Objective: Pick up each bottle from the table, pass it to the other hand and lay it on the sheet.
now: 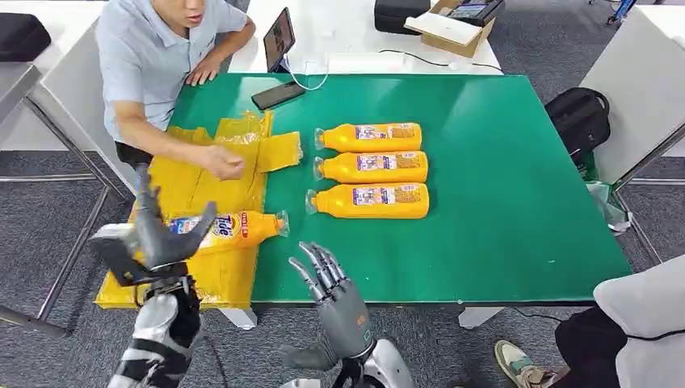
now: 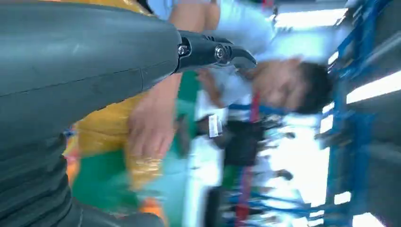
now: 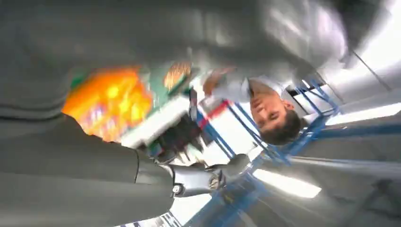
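Bottle (image 1: 230,229) lying on the yellow sheet (image 1: 198,190) at the green table's (image 1: 501,202) near left corner, cap toward the three others.

Long axis running left to right across the table, parallel to the three orange bottles (image 1: 370,168) lined up side by side on bare green, those with caps pointing left toward the sheet. From the head view: left hand (image 1: 157,234) raised just in front of the laid bottle, fingers spread, gripping nothing; right hand (image 1: 327,291) at the near edge, fingers straight and apart, empty. A person's hand (image 1: 224,162) resting on the sheet. Wrist views heavily blurred, showing a smear of orange and the person.
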You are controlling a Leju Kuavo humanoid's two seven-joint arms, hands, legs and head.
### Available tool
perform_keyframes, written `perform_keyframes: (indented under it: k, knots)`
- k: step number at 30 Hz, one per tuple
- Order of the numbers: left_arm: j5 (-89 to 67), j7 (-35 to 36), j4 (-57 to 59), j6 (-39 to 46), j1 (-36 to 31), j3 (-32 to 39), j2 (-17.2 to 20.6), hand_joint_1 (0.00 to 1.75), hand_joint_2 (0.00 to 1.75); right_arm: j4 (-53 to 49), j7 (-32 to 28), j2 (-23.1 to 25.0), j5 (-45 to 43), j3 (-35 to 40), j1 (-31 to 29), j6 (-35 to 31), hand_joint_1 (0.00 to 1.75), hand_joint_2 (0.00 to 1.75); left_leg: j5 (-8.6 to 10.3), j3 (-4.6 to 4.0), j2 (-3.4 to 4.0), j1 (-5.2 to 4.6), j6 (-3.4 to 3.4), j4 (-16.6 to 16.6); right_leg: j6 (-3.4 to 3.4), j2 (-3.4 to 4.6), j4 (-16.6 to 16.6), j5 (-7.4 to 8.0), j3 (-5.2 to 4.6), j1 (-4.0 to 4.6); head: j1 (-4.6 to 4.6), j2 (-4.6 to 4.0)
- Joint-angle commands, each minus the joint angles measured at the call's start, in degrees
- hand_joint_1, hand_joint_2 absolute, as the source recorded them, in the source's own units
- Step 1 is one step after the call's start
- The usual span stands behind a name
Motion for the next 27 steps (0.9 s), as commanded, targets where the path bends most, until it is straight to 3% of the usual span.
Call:
perform_keyframes:
  k: [1,2,6,14,16,22,24,27]
  knots:
    - [-3.95,-3.62,-17.1,4.19,13.71,-2.96,-0.83,0.0,1.75,11.29,9.41,-1.14,19.82,-27.51,-6.48,-0.11,0.0,1.75,0.0,0.13,0.05,-0.01,0.0,-0.06,-0.04,0.03,-0.12,0.03,0.15,0.0,0.02,0.0]
    - [-4.01,-3.72,-16.73,4.38,14.3,-3.15,-0.87,0.0,1.75,12.03,9.2,-2.06,19.77,-27.86,-7.0,-0.11,0.0,1.75,-0.04,0.18,0.11,0.05,-0.02,-0.04,-0.08,0.07,-0.15,0.03,0.22,0.06,0.0,0.0]
    - [-5.94,-3.69,-15.26,5.22,16.18,-4.69,-0.63,0.0,1.75,16.3,17.72,-6.54,26.29,-28.98,-10.36,-0.11,0.0,1.75,0.0,0.13,-0.04,-0.04,-0.01,-0.05,-0.04,-0.03,-0.15,0.02,0.17,-0.02,0.0,0.0]
    - [-5.94,-3.69,-15.26,5.22,16.18,-4.69,-0.63,0.0,1.75,16.3,17.72,-6.54,26.29,-28.98,-10.36,-0.11,0.0,1.75,-0.06,0.18,0.01,0.04,-0.06,0.01,-0.09,-0.02,-0.11,-0.01,0.23,0.08,-0.02,0.0]
    - [-7.7,-3.79,-14.69,6.75,15.85,-5.09,-0.77,0.0,1.75,18.24,21.06,-7.97,27.56,-27.0,-12.07,-0.11,0.0,1.75,0.0,0.07,-0.02,-0.02,-0.01,0.0,-0.01,-0.03,-0.08,0.04,0.09,0.02,0.0,0.0]
    - [-8.66,-2.7,-10.11,7.85,12.88,-7.82,-1.16,0.0,1.75,30.49,22.7,-9.23,25.57,-24.04,-21.06,-0.11,0.0,1.75,0.0,0.11,0.15,0.04,-0.01,0.03,-0.04,0.12,-0.08,0.11,0.12,0.06,0.0,0.0]
    - [-8.83,-1.88,-8.77,8.29,12.35,-8.13,-1.23,0.0,1.75,30.28,22.83,-9.74,24.54,-23.53,-21.98,2.02,0.0,1.75,0.03,0.11,0.09,0.02,0.0,-0.01,-0.02,0.07,-0.11,0.11,0.14,0.04,0.02,0.0]
    - [-8.4,-0.75,-5.8,8.46,10.73,-8.62,-1.19,0.0,1.75,40.77,25.54,-8.28,23.93,-21.59,-25.7,-0.11,0.0,1.75,0.1,0.11,0.01,-0.02,0.07,-0.02,-0.02,-0.01,-0.1,0.1,0.16,0.01,0.02,0.0]
